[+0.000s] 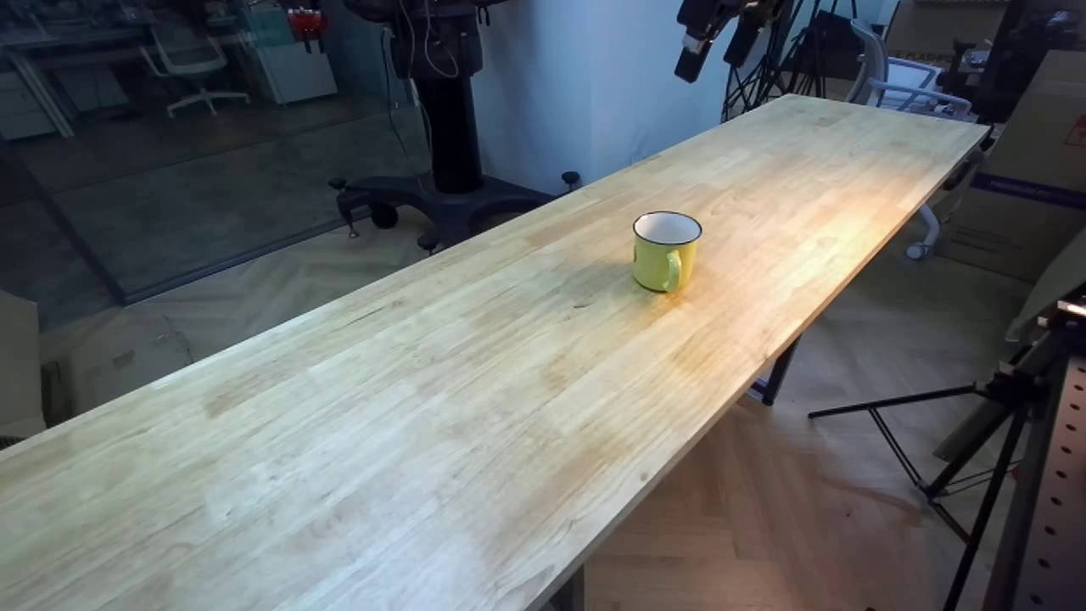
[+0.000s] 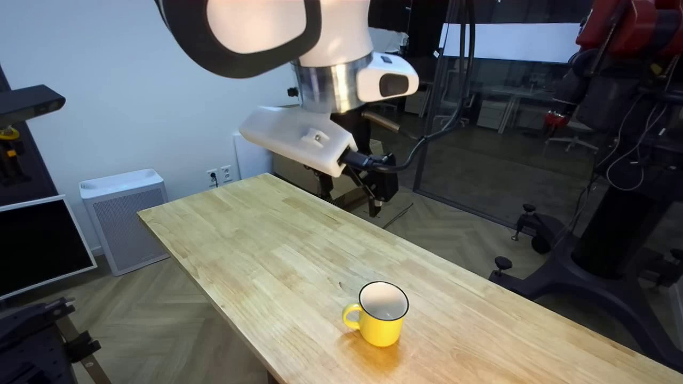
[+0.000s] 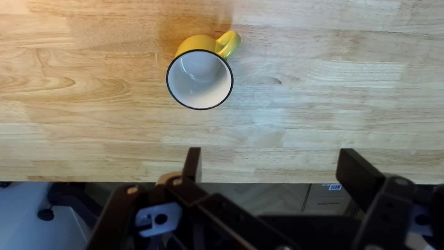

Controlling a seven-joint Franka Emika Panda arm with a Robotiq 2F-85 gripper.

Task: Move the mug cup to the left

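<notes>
The mug cup is a yellow-green enamel mug with a dark rim, white inside and a small side handle. It stands upright on the long wooden table in both exterior views. In the wrist view the mug is left of centre in the upper half, its handle pointing to the upper right. My gripper is open and empty, its fingers wide apart, apart from the mug. In an exterior view the gripper is raised above the table near a long edge, farther back than the mug.
The wooden table is long and narrow. A dark wheeled stand is close to one long edge. Dark jaw-like hardware hangs at the top of an exterior view. A tripod and a white air purifier stand on the floor.
</notes>
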